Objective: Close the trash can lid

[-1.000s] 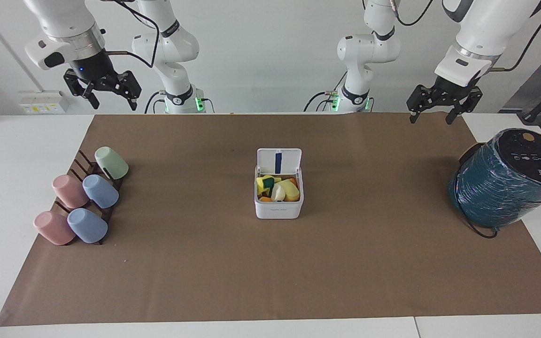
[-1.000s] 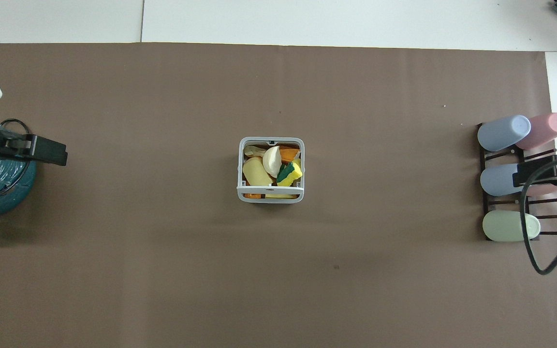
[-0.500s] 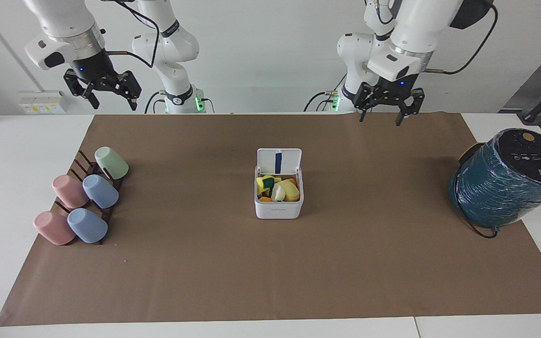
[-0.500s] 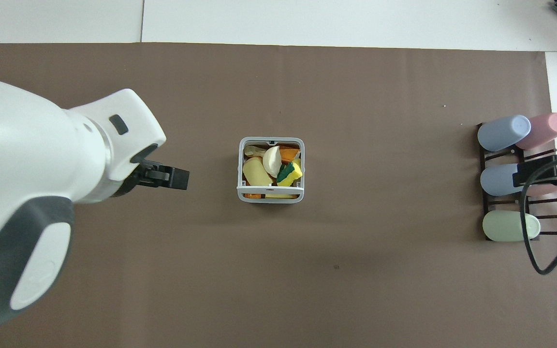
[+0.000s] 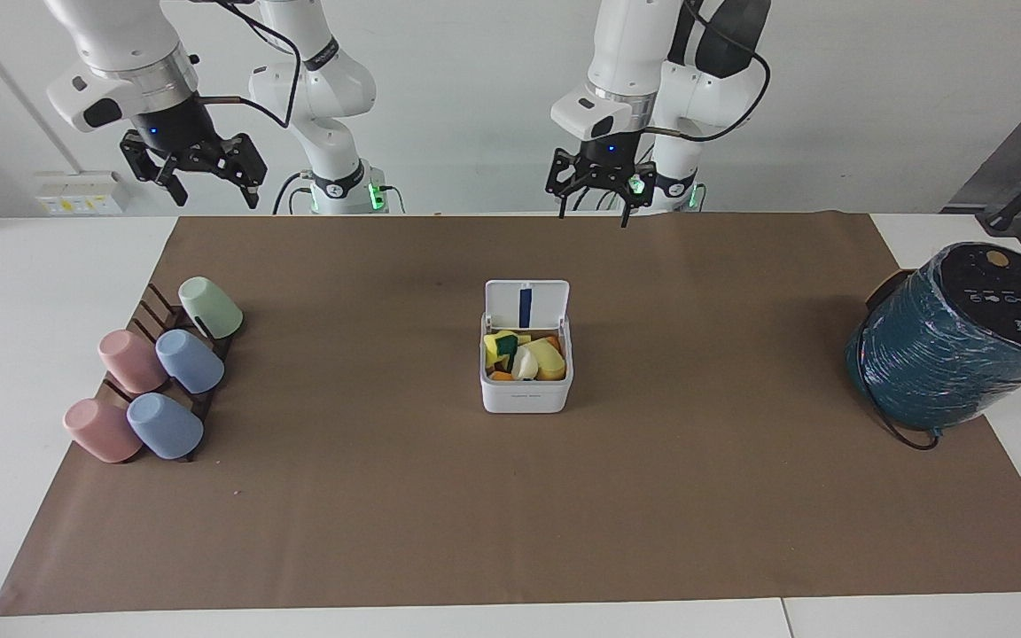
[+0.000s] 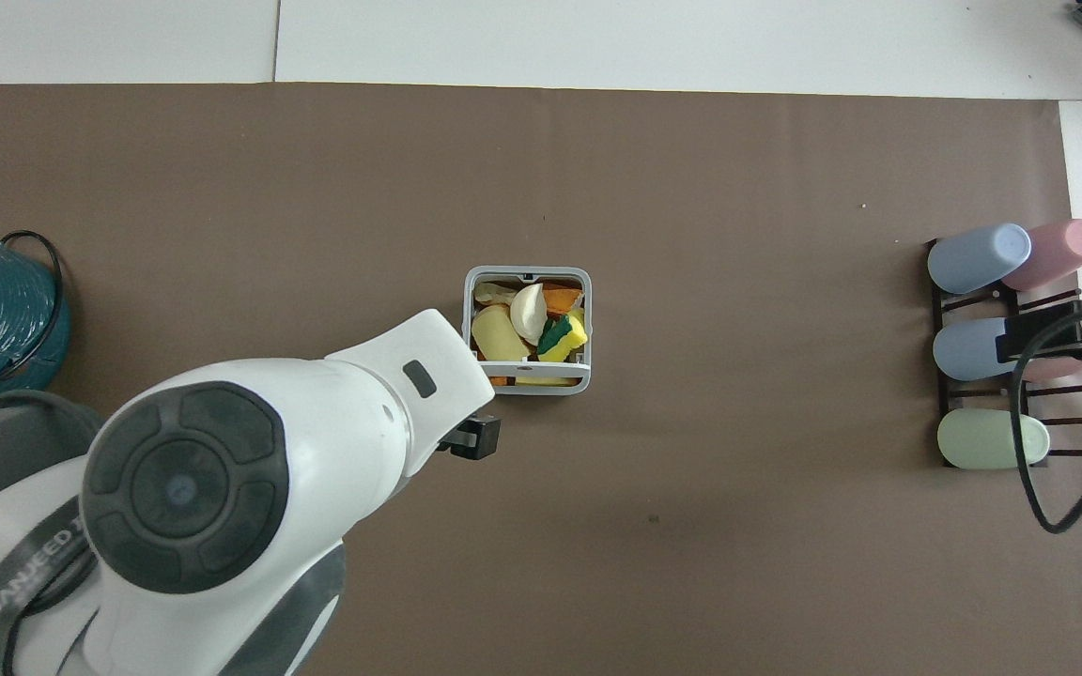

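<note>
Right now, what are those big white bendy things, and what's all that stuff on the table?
Those are two robot arms. Each ends in a black end effector with two fingers, like a pincer. One picture looks at the robots from across the table; the other looks down from above them.

In the middle of the brown mat sits a small white trash can full of colourful scraps. Its lid stands open. The job is to shut it.

The left end effector is up in the air, over the mat near the trash can, open and holding nothing. The right end effector waits in the air at its own end, also open and empty.

At that end, five cups lie on a dark rack. At the left arm's end sits a big teal cylinder.
</note>
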You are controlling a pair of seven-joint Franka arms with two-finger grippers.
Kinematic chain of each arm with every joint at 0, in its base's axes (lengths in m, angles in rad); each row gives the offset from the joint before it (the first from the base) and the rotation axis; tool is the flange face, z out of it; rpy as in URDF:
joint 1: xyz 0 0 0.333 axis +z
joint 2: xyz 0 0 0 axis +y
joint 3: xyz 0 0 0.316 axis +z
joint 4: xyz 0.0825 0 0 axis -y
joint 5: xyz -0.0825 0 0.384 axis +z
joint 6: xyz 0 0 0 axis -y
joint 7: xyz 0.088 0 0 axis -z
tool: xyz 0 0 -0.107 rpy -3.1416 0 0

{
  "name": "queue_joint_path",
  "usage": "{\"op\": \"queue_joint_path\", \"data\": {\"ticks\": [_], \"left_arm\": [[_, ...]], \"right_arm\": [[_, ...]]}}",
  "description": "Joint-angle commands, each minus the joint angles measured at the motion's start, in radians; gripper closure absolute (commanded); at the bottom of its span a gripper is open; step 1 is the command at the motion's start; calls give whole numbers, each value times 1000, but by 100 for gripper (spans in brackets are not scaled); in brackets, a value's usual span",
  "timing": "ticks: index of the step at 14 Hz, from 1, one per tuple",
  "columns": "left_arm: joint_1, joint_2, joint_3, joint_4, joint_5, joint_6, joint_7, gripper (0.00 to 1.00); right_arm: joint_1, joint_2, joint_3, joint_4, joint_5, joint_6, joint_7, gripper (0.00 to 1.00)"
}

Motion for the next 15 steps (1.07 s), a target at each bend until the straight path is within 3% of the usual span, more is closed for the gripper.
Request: {"op": "queue_joint_path", "data": {"ticks": [1, 4, 5, 7, 10, 15], "left_arm": [[-58, 5, 18, -60, -3, 90, -65, 3], [-86, 71, 20, -61, -3, 168, -120, 15], [-93, 101, 20, -61, -3, 208, -149, 31], [-90, 127, 20, -59, -3, 286, -226, 75], [-84, 154, 21, -54, -3, 346, -229, 100], [-72, 227, 26, -38, 4, 496, -222, 100]], "right_arm": [[-1, -18, 0, -26, 15, 32, 7, 0], [-1, -18, 0, -26, 15, 32, 7, 0], [-1, -18, 0, -26, 15, 32, 6, 0], [-1, -18, 0, -26, 15, 34, 6, 0], [-1, -18, 0, -26, 15, 35, 6, 0], [-1, -18, 0, -26, 15, 37, 7, 0]]}}
